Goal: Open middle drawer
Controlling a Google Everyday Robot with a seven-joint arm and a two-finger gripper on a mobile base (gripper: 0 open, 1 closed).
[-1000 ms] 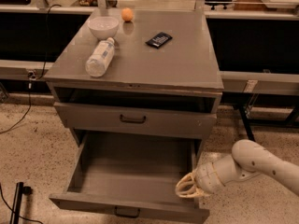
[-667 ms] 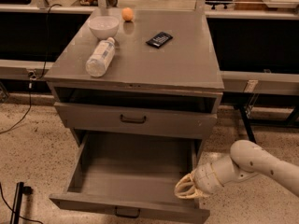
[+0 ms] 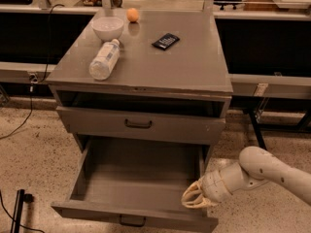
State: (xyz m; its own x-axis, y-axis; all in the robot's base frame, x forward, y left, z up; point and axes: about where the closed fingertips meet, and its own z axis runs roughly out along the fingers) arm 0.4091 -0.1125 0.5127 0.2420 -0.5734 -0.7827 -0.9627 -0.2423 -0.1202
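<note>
The grey metal cabinet (image 3: pixel 146 62) has its middle drawer (image 3: pixel 141 178) pulled far out toward me and it is empty inside. Its small dark bar pull (image 3: pixel 132 221) shows on the front panel at the bottom edge of the view. Above it, the taller-fronted top drawer (image 3: pixel 141 126) with the wider handle stands slightly out. The lowest drawer is hidden under the open one. My gripper (image 3: pixel 195 198), cream-coloured on a white arm coming from the right, is at the middle drawer's front right corner, right of the pull and apart from it.
On the cabinet top lie a clear plastic bottle (image 3: pixel 104 59) on its side, a white bowl (image 3: pixel 108 27), an orange (image 3: pixel 132 15) and a dark packet (image 3: pixel 165 41). Dark benches flank the cabinet. A cable (image 3: pixel 24 120) and a black stand (image 3: pixel 18 210) are on the speckled floor at the left.
</note>
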